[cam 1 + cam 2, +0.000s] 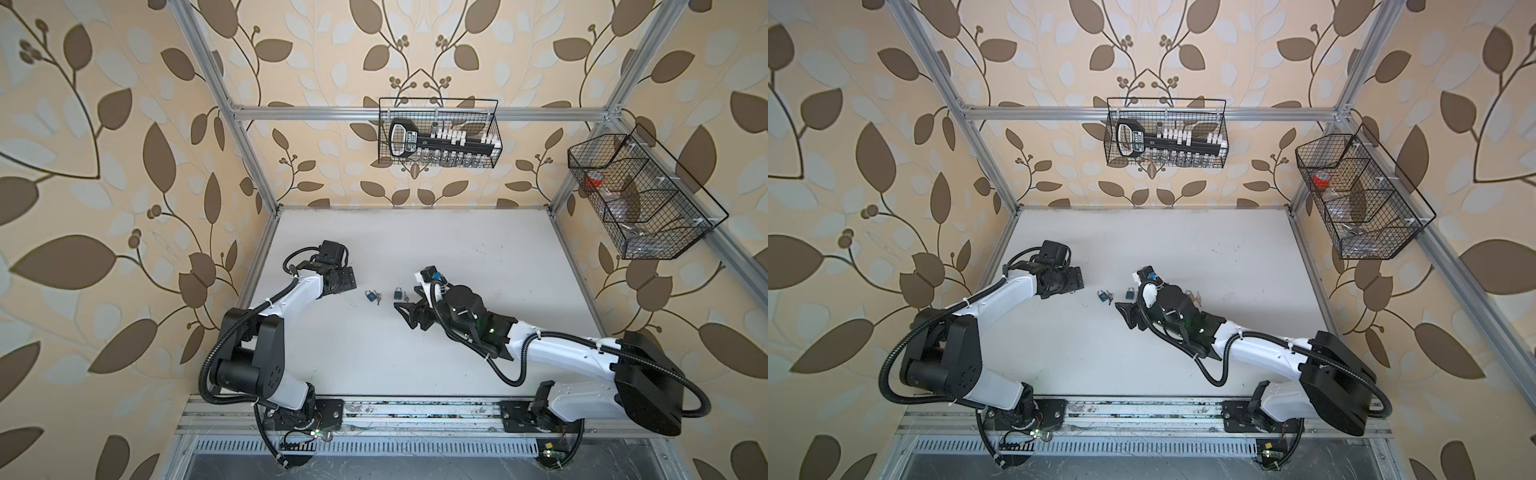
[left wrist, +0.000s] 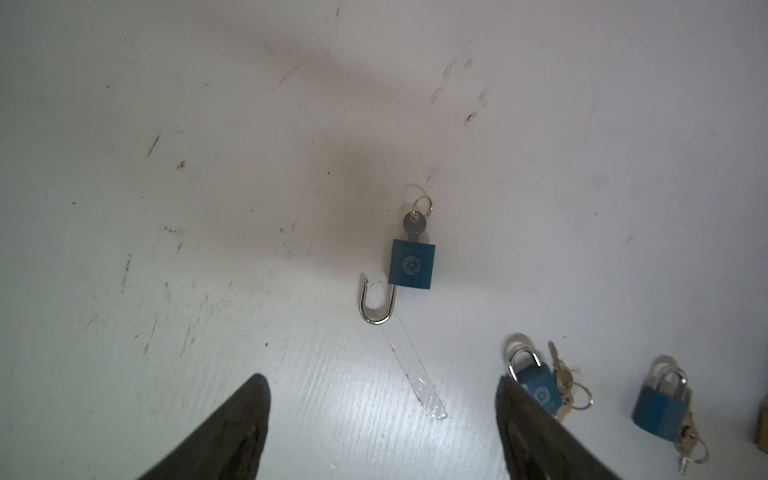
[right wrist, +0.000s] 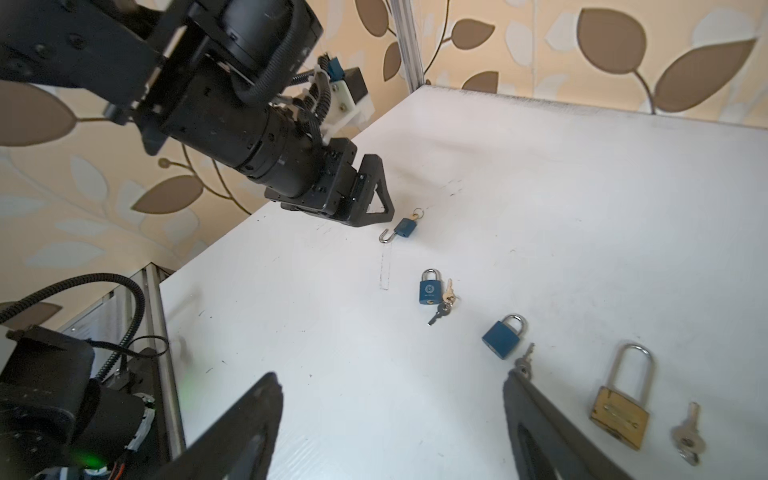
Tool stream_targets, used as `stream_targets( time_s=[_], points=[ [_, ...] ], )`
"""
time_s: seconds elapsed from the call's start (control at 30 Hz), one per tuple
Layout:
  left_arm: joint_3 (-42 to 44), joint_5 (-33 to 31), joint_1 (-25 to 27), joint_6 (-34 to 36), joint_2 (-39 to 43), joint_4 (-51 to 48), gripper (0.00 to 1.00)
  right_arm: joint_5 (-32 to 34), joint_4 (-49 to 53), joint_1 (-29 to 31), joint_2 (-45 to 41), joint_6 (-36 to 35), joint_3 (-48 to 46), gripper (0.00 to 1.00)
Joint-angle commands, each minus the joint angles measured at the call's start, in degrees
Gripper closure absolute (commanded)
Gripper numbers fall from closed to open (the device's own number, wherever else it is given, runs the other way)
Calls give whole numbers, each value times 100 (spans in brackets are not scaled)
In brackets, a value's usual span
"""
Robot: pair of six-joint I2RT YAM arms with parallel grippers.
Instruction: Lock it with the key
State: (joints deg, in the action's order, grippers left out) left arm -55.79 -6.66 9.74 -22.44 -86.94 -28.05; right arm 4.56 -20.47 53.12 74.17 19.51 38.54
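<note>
Two grippers (image 2: 382, 379) (image 3: 389, 375); three blue padlocks (image 3: 405, 228) (image 3: 429, 289) (image 3: 501, 338); one brass padlock (image 3: 619, 417)

Soft even light, warped edges

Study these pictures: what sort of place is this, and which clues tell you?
Probably a robot lab test cell: an aluminium frame surrounds a white table, left arm and right arm mount on a front rail, padlocks with keys lie ready.
</note>
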Motion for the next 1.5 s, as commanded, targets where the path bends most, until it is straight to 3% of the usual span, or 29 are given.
stream_targets(
  time_s=[0.0,0.13,0.27,0.57,0.97,1.47],
  points=[
    [-470,-89,-187,296,-207,-498,19,294,191,8,-325,91,-250,9],
    [-1075,124,-287,524,-827,-887,21,539,496,16,-679,166,-378,8],
    [-1599,-79,-346,696,-1206,-1196,23,676,529,20,-944,229,-614,8],
    [-2440,874,-337,724,-2066,-1314,29,810,693,21,-1155,135,-735,9],
    [-2890,860,-201,878,-2772,-1698,37,845,685,19,-1230,225,-849,9],
    [-2991,744,-148,881,-3081,-1831,55,876,680,20,-1273,249,-941,9]
  ],
)
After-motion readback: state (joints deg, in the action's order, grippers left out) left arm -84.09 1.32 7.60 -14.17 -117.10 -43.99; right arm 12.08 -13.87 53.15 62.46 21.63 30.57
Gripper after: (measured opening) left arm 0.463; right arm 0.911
